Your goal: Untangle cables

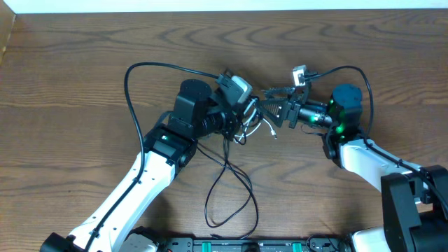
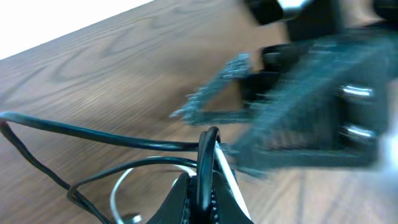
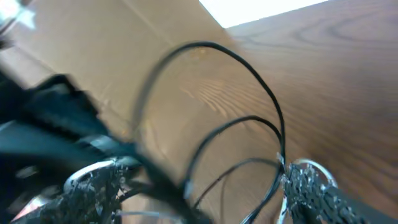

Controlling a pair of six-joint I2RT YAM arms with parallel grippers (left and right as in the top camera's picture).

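Observation:
In the overhead view the cables lie tangled mid-table. One black cable (image 1: 150, 64) hangs from my left gripper down into a loop near the front edge. A white cable (image 1: 255, 127) curls beside the knot. My left gripper (image 1: 245, 115) is shut on a black cable (image 2: 208, 152), which stands upright between its jaws (image 2: 208, 179), with a white cable (image 2: 117, 186) alongside. My right gripper (image 1: 271, 108) faces it from the right and is open. In the right wrist view its fingers spread wide (image 3: 199, 193) and thin black cables (image 3: 249, 124) pass between them untouched.
A small white camera is mounted on the right gripper, its black lead arching right past the right arm (image 1: 346, 105). A cardboard wall (image 3: 93, 56) stands at the table's side. The right gripper's mesh fingers (image 2: 217, 93) show blurred in the left wrist view.

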